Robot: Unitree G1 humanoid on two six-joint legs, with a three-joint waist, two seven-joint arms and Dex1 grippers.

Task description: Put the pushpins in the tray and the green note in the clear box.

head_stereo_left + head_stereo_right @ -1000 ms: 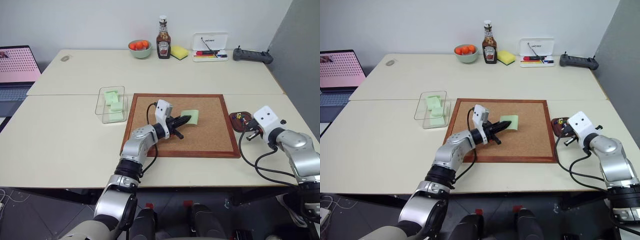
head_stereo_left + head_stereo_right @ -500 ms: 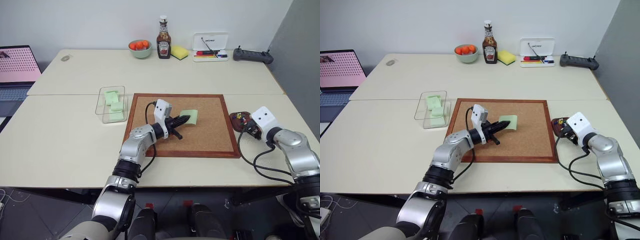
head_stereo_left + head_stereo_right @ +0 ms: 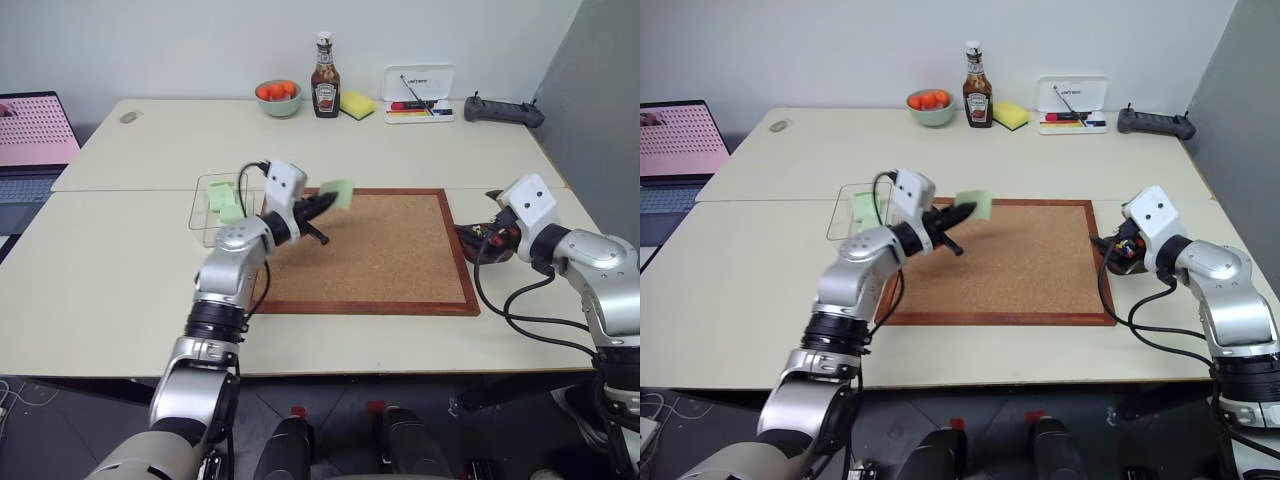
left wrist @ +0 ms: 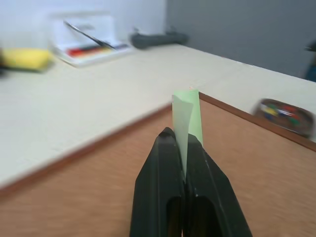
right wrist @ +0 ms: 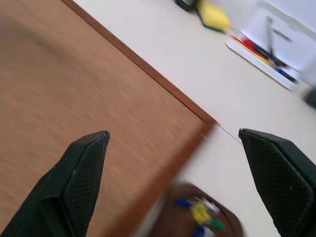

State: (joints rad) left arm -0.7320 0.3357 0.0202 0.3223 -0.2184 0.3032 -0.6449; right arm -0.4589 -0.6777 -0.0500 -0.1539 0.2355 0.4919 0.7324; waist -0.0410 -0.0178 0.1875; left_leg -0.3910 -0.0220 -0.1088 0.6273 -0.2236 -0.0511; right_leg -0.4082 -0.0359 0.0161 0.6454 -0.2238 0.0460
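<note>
My left gripper [image 3: 320,204] is shut on the pale green note [image 3: 338,194] and holds it in the air over the corkboard's [image 3: 385,255] far left corner. In the left wrist view the green note [image 4: 186,116] stands up between the closed fingers. The clear box [image 3: 203,208] lies just left of that arm, partly hidden by it, with green slips inside. My right gripper [image 5: 174,132] hangs open by the small dark brown tray [image 5: 173,207] at the board's right edge. Several coloured pushpins [image 5: 199,215] lie in the tray.
Along the far edge of the table stand a green bowl of orange fruit [image 3: 279,95], a ketchup bottle [image 3: 325,65], a yellow sponge [image 3: 357,103], a white tray with pens [image 3: 420,92] and a black controller [image 3: 505,110]. A laptop [image 3: 35,130] sits far left.
My left gripper has lifted the green note off the corkboard and carried it up and left toward the clear box. The right gripper has opened and risen beside the tray.
</note>
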